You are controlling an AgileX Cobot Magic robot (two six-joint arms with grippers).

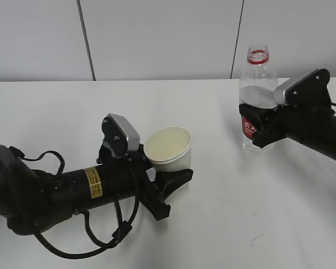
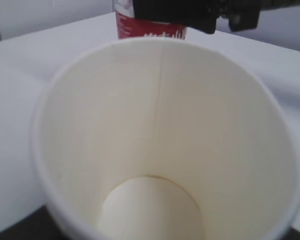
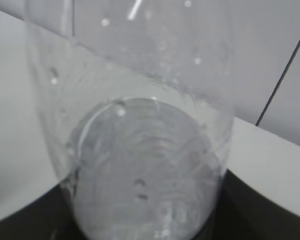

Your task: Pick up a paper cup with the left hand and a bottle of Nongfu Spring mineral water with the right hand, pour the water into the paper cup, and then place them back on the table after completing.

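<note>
A paper cup [image 1: 169, 148] is pinched between the jaws of the left hand [image 1: 167, 178], near the middle of the table [image 1: 224, 213] and somewhat toward its front edge. The cup is tilted, its open mouth turned up and toward the left arm. In the left wrist view its pale inside [image 2: 160, 145] appears dry, with the round bottom in sight.

A bottle [image 1: 256, 95] is held upright toward the right part of the table, nearer the back edge, with the jaws of the right hand [image 1: 262, 128] closed around its red-labelled lower body. No cap is seen on the neck, where a red ring sits. Through the clear wall in the right wrist view, droplets and a little water [image 3: 145, 170] can be made out; the level cannot be told.

The cup and the bottle are well apart.
</note>
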